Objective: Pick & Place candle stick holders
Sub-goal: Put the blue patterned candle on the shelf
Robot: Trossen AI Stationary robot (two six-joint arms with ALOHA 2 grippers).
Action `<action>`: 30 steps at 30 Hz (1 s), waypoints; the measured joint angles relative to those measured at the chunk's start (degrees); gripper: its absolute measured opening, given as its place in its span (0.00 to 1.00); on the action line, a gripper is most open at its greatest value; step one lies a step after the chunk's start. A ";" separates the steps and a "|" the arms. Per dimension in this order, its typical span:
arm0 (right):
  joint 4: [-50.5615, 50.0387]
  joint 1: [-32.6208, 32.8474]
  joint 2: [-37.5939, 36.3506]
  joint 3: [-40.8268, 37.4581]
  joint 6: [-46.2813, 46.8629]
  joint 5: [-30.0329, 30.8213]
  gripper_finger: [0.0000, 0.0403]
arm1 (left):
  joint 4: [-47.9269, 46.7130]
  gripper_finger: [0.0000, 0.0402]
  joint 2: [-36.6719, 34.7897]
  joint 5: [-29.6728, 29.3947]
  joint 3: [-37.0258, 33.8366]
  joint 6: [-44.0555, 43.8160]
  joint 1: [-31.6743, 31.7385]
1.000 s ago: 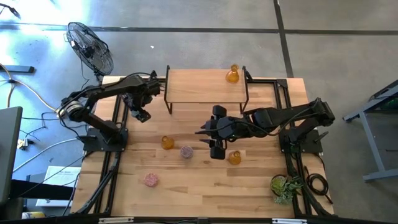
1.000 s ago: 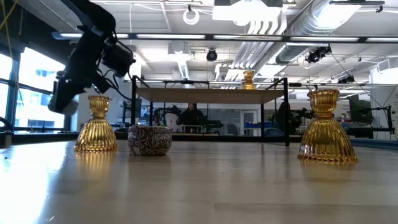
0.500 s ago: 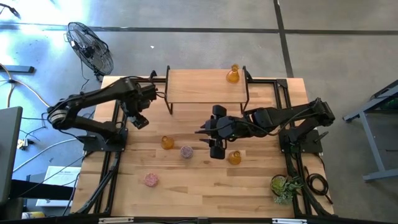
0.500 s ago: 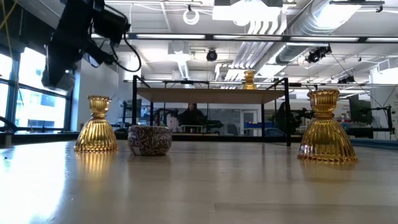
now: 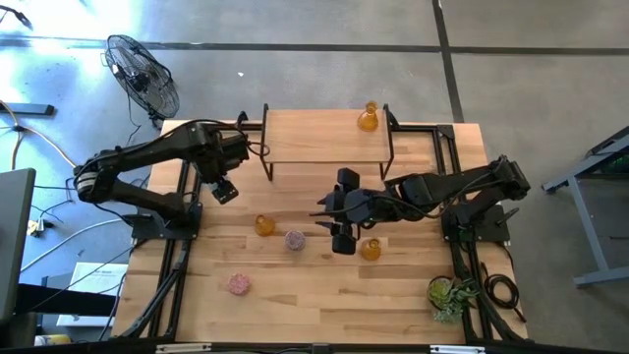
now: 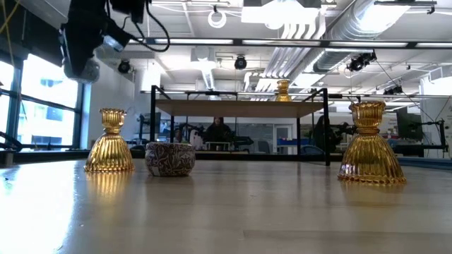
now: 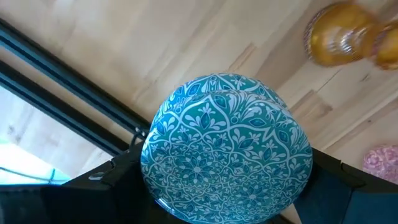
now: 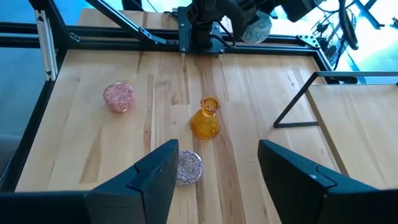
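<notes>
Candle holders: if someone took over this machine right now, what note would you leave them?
Left gripper: clamped on the blue holder, raised above the table's left side.
Right gripper: open, empty, over mid-table.
Done, apparently: one shelf amber holder stands on the shelf.
Left on the table: left amber holder, right amber holder, near pink holder, middle pink holder, plus the blue one in hand.

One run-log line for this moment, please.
left pincer: shut on blue holder, lifted | right pincer: open, empty, above table | shelf: one amber holder
</notes>
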 joint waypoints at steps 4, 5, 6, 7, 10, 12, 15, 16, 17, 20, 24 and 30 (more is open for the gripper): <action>0.00 1.26 -0.01 0.00 0.21 1.10 0.54 | -0.04 0.73 0.02 -0.39 3.54 -0.37 -2.06; 0.00 1.62 0.00 0.00 0.29 1.51 0.54 | 0.01 0.73 0.02 -0.43 4.57 -0.56 -2.50; 0.00 1.99 -0.01 0.00 0.34 1.96 0.54 | 0.03 0.73 0.02 -0.42 5.61 -0.94 -2.93; 0.00 2.37 -0.01 0.00 0.37 2.30 0.54 | -0.01 0.73 0.02 -0.43 6.63 -1.32 -3.32; 0.00 3.67 -0.01 0.00 0.44 3.11 0.54 | 0.03 0.73 0.02 -0.40 9.72 -1.85 -4.31; 0.00 4.61 0.00 0.00 0.42 3.94 0.54 | 0.03 0.73 0.02 -0.39 11.43 -2.06 -5.20; -0.02 6.00 0.00 0.00 0.42 6.13 0.54 | 0.06 0.73 0.04 -0.43 13.57 -1.81 -6.31; -0.02 6.44 0.00 0.00 0.42 6.97 0.54 | 0.15 0.73 0.04 -0.42 14.13 -1.76 -6.44; -0.02 6.83 0.00 0.00 0.41 7.65 0.54 | 0.28 0.73 0.04 -0.39 14.63 -1.76 -6.43; -0.04 7.88 0.00 0.00 0.35 9.55 0.54 | 0.63 0.73 0.09 -0.47 15.90 -1.55 -6.24; -0.04 8.80 -0.01 0.00 0.26 11.33 0.54 | 2.00 0.73 0.09 -0.44 16.64 -0.61 -6.23; -0.07 9.21 0.00 0.00 0.47 11.89 0.54 | 8.93 0.73 1.26 -0.39 16.83 4.60 -6.23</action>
